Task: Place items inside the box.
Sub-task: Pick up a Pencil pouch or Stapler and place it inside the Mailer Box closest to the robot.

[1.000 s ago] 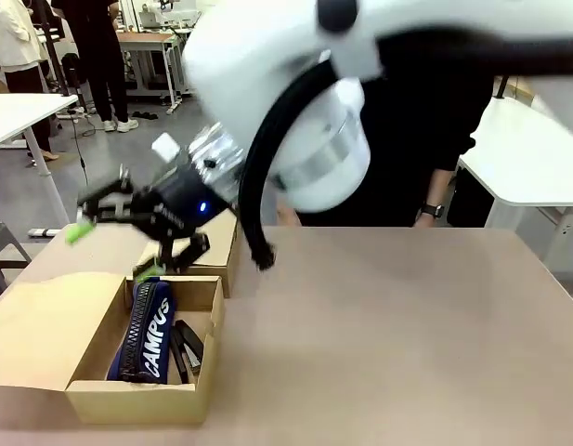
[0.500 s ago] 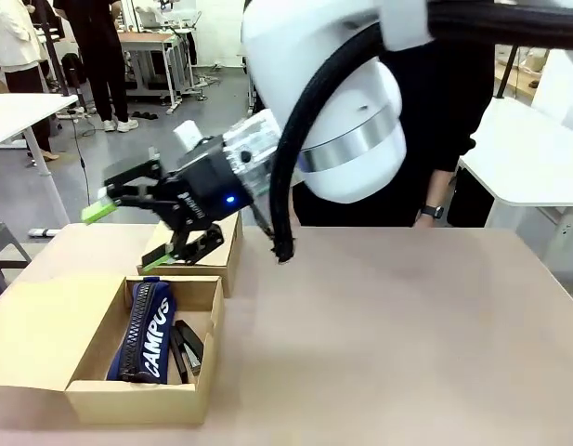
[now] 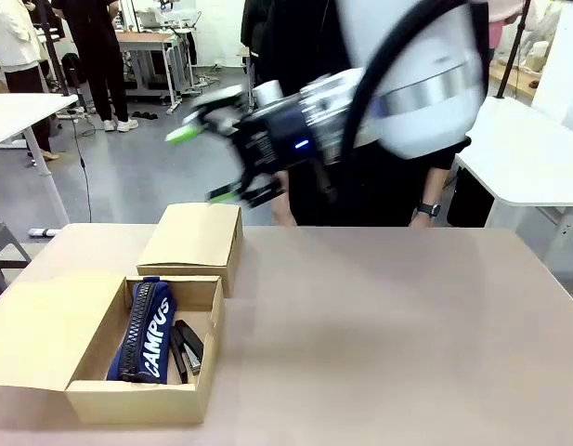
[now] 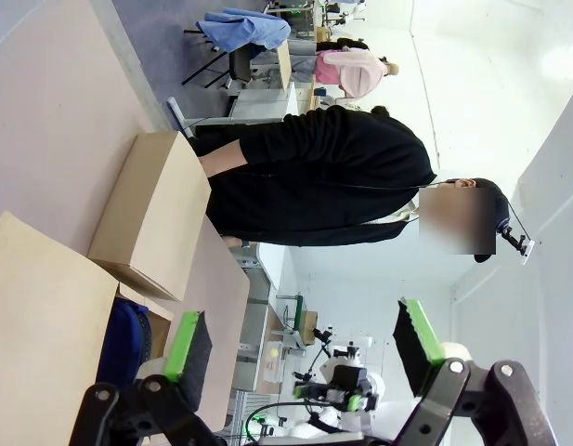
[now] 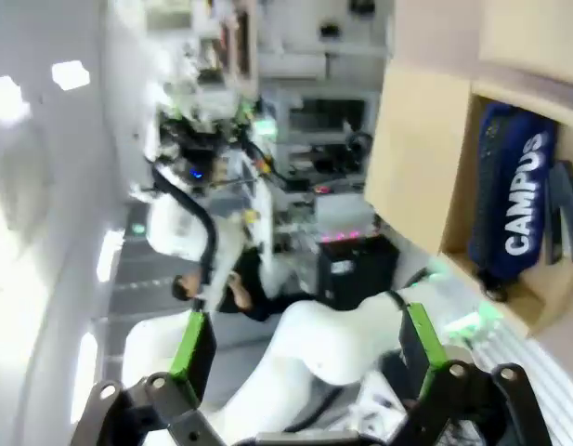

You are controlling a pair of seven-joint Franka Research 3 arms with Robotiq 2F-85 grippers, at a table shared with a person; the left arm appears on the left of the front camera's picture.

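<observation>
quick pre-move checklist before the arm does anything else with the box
1. Open tan cardboard box upright on the table: ok.
2. Navy blue zip pouch with white lettering inside the box: ok.
3. Black stapler lying in the box beside the pouch: ok.
4. Right pincer open, holding nothing, high above the table: ok.
5. Left pincer open, holding nothing: ok.
6. Smaller closed tan carton touching the box's far side, tight for an approach there: cannot tell.

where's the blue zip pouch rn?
Front view, table's left near corner: the blue zip pouch lies inside the open box, a black stapler right beside it.
</observation>
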